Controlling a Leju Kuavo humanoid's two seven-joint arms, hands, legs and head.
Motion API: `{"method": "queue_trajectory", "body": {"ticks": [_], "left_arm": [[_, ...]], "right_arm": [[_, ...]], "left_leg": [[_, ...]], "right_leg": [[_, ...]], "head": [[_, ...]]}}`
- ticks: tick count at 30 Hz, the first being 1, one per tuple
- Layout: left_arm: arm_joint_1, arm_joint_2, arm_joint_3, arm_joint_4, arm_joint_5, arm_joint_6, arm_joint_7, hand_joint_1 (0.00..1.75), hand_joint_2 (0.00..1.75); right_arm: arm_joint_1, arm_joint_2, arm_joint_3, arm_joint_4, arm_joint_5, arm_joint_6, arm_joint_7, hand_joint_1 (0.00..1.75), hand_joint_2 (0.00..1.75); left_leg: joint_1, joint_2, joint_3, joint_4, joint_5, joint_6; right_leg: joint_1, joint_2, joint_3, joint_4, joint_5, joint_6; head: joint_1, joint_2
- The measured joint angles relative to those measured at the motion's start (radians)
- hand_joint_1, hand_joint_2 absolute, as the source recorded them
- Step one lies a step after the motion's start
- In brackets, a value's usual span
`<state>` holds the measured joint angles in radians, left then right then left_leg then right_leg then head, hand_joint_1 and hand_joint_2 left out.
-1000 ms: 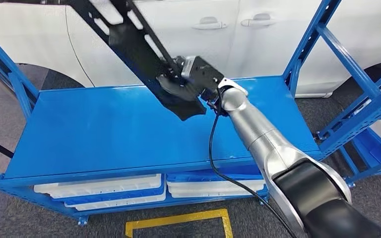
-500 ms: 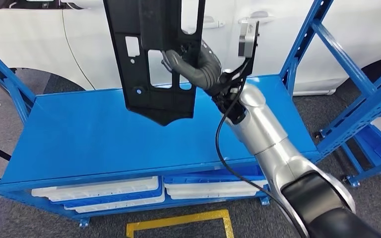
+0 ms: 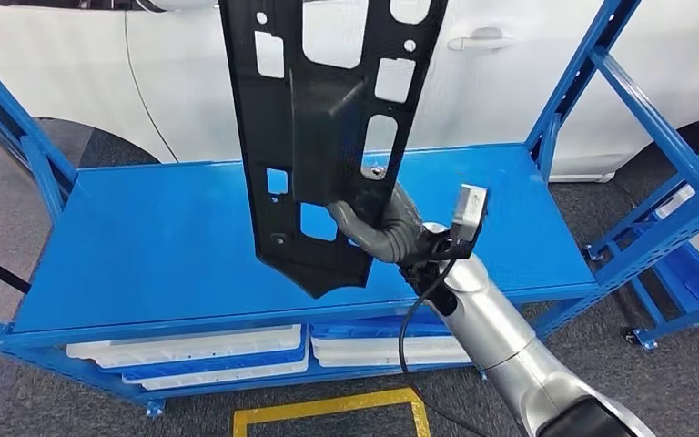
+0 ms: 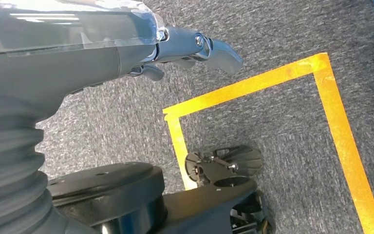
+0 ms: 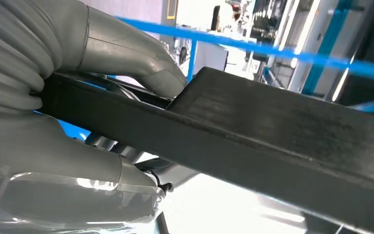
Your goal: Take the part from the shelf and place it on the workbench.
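The long black part [image 3: 328, 137], pierced with cut-outs, is held roughly upright above the blue shelf [image 3: 146, 246], clear of its surface. It is gripped near its lower end by the right hand [image 3: 382, 228], whose fingers are clamped around its edge. The left hand [image 4: 195, 46] is seen above grey carpet marked with yellow tape [image 4: 253, 87]; it is open. A white car [image 3: 82, 64] is parked behind the shelf.

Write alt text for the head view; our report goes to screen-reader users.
The right robot hand holds a long black plastic panel with cut-outs upright above a blue metal shelf. White trays sit on the level below, a white car stands behind.
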<state>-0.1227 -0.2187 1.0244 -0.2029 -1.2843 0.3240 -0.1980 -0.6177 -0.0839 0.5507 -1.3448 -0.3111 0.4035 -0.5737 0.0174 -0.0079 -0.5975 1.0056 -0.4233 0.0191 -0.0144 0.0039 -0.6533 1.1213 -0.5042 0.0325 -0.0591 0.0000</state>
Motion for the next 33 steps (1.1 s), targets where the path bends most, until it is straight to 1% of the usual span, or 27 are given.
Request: {"method": "queue_trajectory", "body": {"ticks": [1, 2, 3, 4, 5, 7, 8, 9, 10, 12, 13, 14, 15, 17, 18, 19, 20, 22, 23, 24, 26, 27, 28, 29, 30, 32, 33], "left_arm": [[0.001, 0.000, 0.001, 0.000, -0.002, 0.001, 0.004, 0.00, 1.75], [0.003, -0.001, 0.001, 0.000, -0.004, 0.002, 0.009, 0.00, 1.75], [0.006, -0.001, 0.001, 0.000, -0.006, 0.003, 0.013, 0.00, 1.75], [0.009, -0.001, 0.001, 0.000, -0.008, 0.004, 0.016, 0.00, 1.75], [0.011, -0.001, 0.001, 0.000, -0.010, 0.004, 0.018, 0.00, 1.75], [0.012, -0.002, 0.001, 0.000, -0.012, 0.006, 0.023, 0.00, 1.75], [0.012, -0.003, 0.001, 0.000, -0.012, 0.007, 0.025, 0.00, 1.75], [0.011, -0.003, 0.001, 0.000, -0.011, 0.009, 0.027, 0.00, 1.75], [0.011, -0.003, 0.001, 0.000, -0.011, 0.010, 0.030, 0.00, 1.75], [0.010, -0.004, 0.001, 0.000, -0.014, 0.011, 0.036, 0.00, 1.75], [0.009, -0.004, 0.001, 0.000, -0.017, 0.011, 0.040, 0.00, 1.75], [0.009, -0.004, 0.001, 0.000, -0.020, 0.010, 0.043, 0.00, 1.75], [0.009, -0.004, 0.000, 0.000, -0.022, 0.007, 0.048, 0.00, 1.75], [0.009, -0.004, 0.000, 0.000, -0.024, 0.002, 0.060, 0.00, 1.75], [0.009, -0.004, 0.000, 0.000, -0.024, 0.000, 0.065, 0.00, 1.75], [0.009, -0.004, 0.000, 0.000, -0.023, -0.001, 0.070, 0.00, 1.75], [0.008, -0.004, 0.000, 0.000, -0.022, -0.001, 0.075, 0.00, 1.75], [0.006, -0.004, 0.000, 0.000, -0.019, -0.001, 0.084, 0.00, 1.75], [0.004, -0.003, 0.000, 0.000, -0.017, -0.001, 0.087, 0.00, 1.75], [0.003, -0.003, 0.000, 0.000, -0.015, -0.002, 0.088, 0.00, 1.75], [0.002, -0.003, 0.001, 0.000, -0.012, -0.003, 0.089, 0.00, 1.75], [0.002, -0.004, 0.001, 0.000, -0.011, -0.004, 0.090, 0.00, 1.75], [0.002, -0.004, 0.002, 0.000, -0.010, -0.004, 0.090, 0.00, 1.75], [0.001, -0.004, 0.002, 0.000, -0.008, -0.005, 0.090, 0.00, 1.75], [0.001, -0.004, 0.002, 0.000, -0.006, -0.006, 0.089, 0.00, 1.75], [0.001, -0.004, 0.002, 0.000, -0.002, -0.007, 0.088, 0.00, 1.75], [0.002, -0.004, 0.002, 0.000, -0.001, -0.008, 0.087, 0.00, 1.75]], "right_arm": [[0.033, -0.008, -0.003, -0.031, 0.016, -0.009, -0.009, 1.75, 1.75], [0.072, -0.017, -0.009, -0.061, 0.030, -0.016, -0.015, 1.75, 1.75], [0.111, -0.025, -0.016, -0.089, 0.042, -0.021, -0.020, 1.75, 1.75], [0.149, -0.032, -0.023, -0.114, 0.053, -0.024, -0.025, 1.75, 1.75], [0.182, -0.039, -0.031, -0.136, 0.064, -0.025, -0.029, 1.75, 1.75], [0.226, -0.047, -0.046, -0.171, 0.084, -0.026, -0.034, 1.75, 1.75], [0.240, -0.049, -0.053, -0.186, 0.093, -0.026, -0.035, 1.75, 1.75], [0.251, -0.050, -0.062, -0.199, 0.101, -0.026, -0.033, 1.75, 1.75], [0.260, -0.050, -0.071, -0.210, 0.109, -0.026, -0.028, 1.75, 1.75], [0.275, -0.050, -0.088, -0.228, 0.121, -0.028, -0.013, 1.75, 1.75], [0.280, -0.050, -0.096, -0.236, 0.124, -0.028, -0.005, 1.75, 1.75], [0.284, -0.050, -0.102, -0.244, 0.126, -0.029, 0.000, 1.75, 1.75], [0.289, -0.050, -0.109, -0.251, 0.127, -0.029, 0.005, 1.75, 1.75], [0.301, -0.051, -0.122, -0.260, 0.130, -0.028, 0.015, 1.75, 1.75], [0.308, -0.051, -0.128, -0.262, 0.131, -0.028, 0.019, 1.75, 1.75], [0.313, -0.052, -0.133, -0.263, 0.131, -0.027, 0.022, 1.75, 1.75], [0.317, -0.052, -0.139, -0.263, 0.130, -0.026, 0.023, 1.75, 1.75], [0.317, -0.052, -0.150, -0.266, 0.125, -0.026, 0.023, 1.75, 1.75], [0.316, -0.052, -0.157, -0.267, 0.122, -0.026, 0.024, 1.75, 1.75], [0.313, -0.052, -0.162, -0.268, 0.120, -0.026, 0.024, 1.75, 1.75], [0.309, -0.051, -0.172, -0.268, 0.115, -0.026, 0.027, 1.75, 1.75], [0.308, -0.051, -0.176, -0.268, 0.113, -0.026, 0.030, 1.75, 1.75], [0.307, -0.051, -0.181, -0.268, 0.112, -0.025, 0.033, 1.75, 1.75], [0.305, -0.050, -0.187, -0.268, 0.111, -0.024, 0.036, 1.75, 1.75], [0.305, -0.050, -0.193, -0.268, 0.111, -0.022, 0.038, 1.75, 1.75], [0.307, -0.049, -0.203, -0.266, 0.110, -0.020, 0.041, 1.75, 1.75], [0.309, -0.048, -0.206, -0.264, 0.110, -0.019, 0.041, 1.75, 1.75]], "left_leg": [[0.000, 0.000, 0.000, 0.000, 0.000, 0.003], [-0.001, 0.000, 0.000, 0.000, -0.001, 0.004], [-0.001, -0.001, 0.000, 0.000, -0.002, 0.005], [-0.001, -0.002, 0.000, 0.001, -0.003, 0.005], [-0.001, -0.003, 0.001, 0.003, -0.004, 0.004], [-0.003, -0.004, 0.000, 0.009, -0.009, -0.002], [-0.005, -0.004, 0.000, 0.012, -0.012, -0.006], [-0.007, -0.003, 0.000, 0.014, -0.014, -0.011], [-0.008, -0.003, 0.001, 0.013, -0.014, -0.016], [-0.008, -0.002, 0.002, 0.013, -0.016, -0.026], [-0.008, -0.001, -0.002, 0.023, -0.025, -0.031], [-0.007, 0.000, -0.012, 0.051, -0.045, -0.036], [-0.006, 0.001, -0.034, 0.102, -0.077, -0.040], [-0.005, 0.002, -0.092, 0.239, -0.144, -0.046], [-0.005, 0.002, -0.112, 0.289, -0.161, -0.047], [-0.005, 0.002, -0.114, 0.301, -0.158, -0.047], [-0.005, 0.002, -0.096, 0.269, -0.136, -0.044], [-0.007, 0.002, -0.019, 0.126, -0.076, -0.034], [-0.009, 0.002, 0.012, 0.063, -0.053, -0.028], [-0.012, 0.001, 0.031, 0.025, -0.041, -0.023], [-0.017, 0.000, 0.033, 0.011, -0.032, -0.015], [-0.014, 0.001, 0.032, 0.007, -0.025, -0.009], [-0.012, 0.001, 0.031, 0.000, -0.017, -0.003], [-0.010, 0.003, 0.028, -0.006, -0.008, 0.004], [-0.007, 0.004, 0.022, -0.011, 0.001, 0.008], [-0.008, 0.005, 0.004, -0.012, 0.013, 0.012], [-0.009, 0.005, -0.007, -0.010, 0.020, 0.012]], "right_leg": [[0.000, 0.000, -0.033, 0.069, -0.034, 0.003], [0.000, 0.000, -0.064, 0.134, -0.059, 0.005], [0.000, 0.000, -0.085, 0.174, -0.068, 0.007], [0.000, 0.000, -0.087, 0.175, -0.057, 0.006], [0.000, 0.000, -0.068, 0.134, -0.028, 0.005], [0.001, -0.001, 0.002, -0.008, 0.036, -0.002], [0.003, 0.000, 0.029, -0.062, 0.055, -0.007], [0.006, 0.000, 0.043, -0.091, 0.062, -0.013], [0.008, 0.001, 0.045, -0.097, 0.061, -0.019], [0.007, 0.001, 0.045, -0.101, 0.065, -0.031], [0.005, 0.000, 0.046, -0.104, 0.067, -0.038], [0.002, -0.001, 0.048, -0.107, 0.069, -0.044], [0.002, -0.003, 0.048, -0.108, 0.070, -0.049], [0.004, -0.004, 0.048, -0.108, 0.070, -0.054], [0.005, -0.005, 0.048, -0.107, 0.070, -0.054], [0.006, -0.005, 0.047, -0.105, 0.071, -0.055], [0.007, -0.005, 0.047, -0.103, 0.071, -0.055], [0.008, -0.003, 0.047, -0.100, 0.072, -0.053], [0.010, -0.003, 0.046, -0.099, 0.073, -0.051], [0.011, -0.003, 0.045, -0.098, 0.076, -0.046], [0.011, -0.003, 0.043, -0.101, 0.082, -0.034], [0.010, -0.004, 0.042, -0.102, 0.084, -0.028], [0.009, -0.003, 0.039, -0.098, 0.076, -0.022], [0.009, -0.003, 0.031, -0.079, 0.055, -0.017], [0.008, -0.003, 0.016, -0.040, 0.019, -0.013], [0.004, -0.003, -0.029, 0.089, -0.067, -0.005], [0.002, -0.003, -0.045, 0.146, -0.094, -0.002]], "head": [[0.000, 0.000], [0.000, 0.000], [0.000, 0.000], [0.000, 0.000], [0.000, 0.000], [0.000, 0.000], [0.000, 0.000], [0.000, 0.000], [0.000, 0.000], [0.000, 0.000], [0.000, 0.000], [0.000, 0.000], [0.000, 0.000], [0.000, 0.000], [0.000, 0.000], [0.000, 0.000], [0.000, 0.000], [0.000, 0.000], [0.000, 0.000], [0.000, 0.000], [0.000, 0.000], [0.000, 0.000], [0.000, 0.000], [0.000, 0.000], [0.000, 0.000], [0.000, 0.000], [0.000, 0.000]]}}
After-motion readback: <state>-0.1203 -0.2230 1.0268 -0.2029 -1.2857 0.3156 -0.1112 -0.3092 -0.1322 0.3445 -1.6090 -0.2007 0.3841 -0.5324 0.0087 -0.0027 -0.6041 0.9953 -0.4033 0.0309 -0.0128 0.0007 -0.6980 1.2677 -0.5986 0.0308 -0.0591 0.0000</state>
